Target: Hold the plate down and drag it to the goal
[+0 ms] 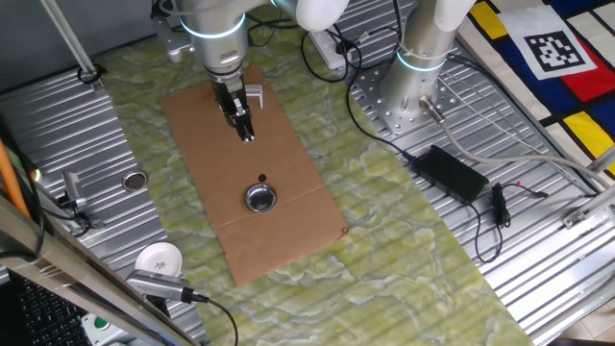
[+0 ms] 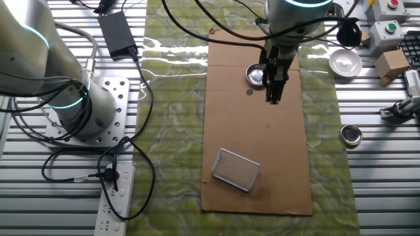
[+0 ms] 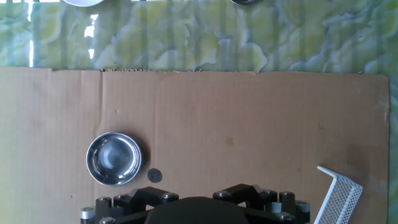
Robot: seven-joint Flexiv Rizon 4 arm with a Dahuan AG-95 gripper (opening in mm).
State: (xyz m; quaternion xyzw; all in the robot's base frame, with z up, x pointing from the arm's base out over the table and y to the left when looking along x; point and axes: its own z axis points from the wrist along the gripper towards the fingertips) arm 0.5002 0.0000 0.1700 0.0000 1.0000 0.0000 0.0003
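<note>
The small shiny round silver metal plate [image 1: 260,198] sits on the flat brown cardboard sheet [image 1: 202,125], close to one end of it and just beside a tiny dark dot [image 1: 262,178]. The robot's black gripper [image 1: 246,135] hangs above the cardboard, well apart from the plate and touching nothing. Its fingers are spread open with nothing between them.

I think the plate is light, hard and slippery. It would slide easily on the cardboard and could tip or skid away if pushed on its raised rim. The best spot to press looks like the middle of the bowl part, straight down, so it stays flat while it is dragged.

A little white wire mesh basket [image 2: 236,169] lies near the other end of the cardboard. I cannot read any words or brand names anywhere.
</note>
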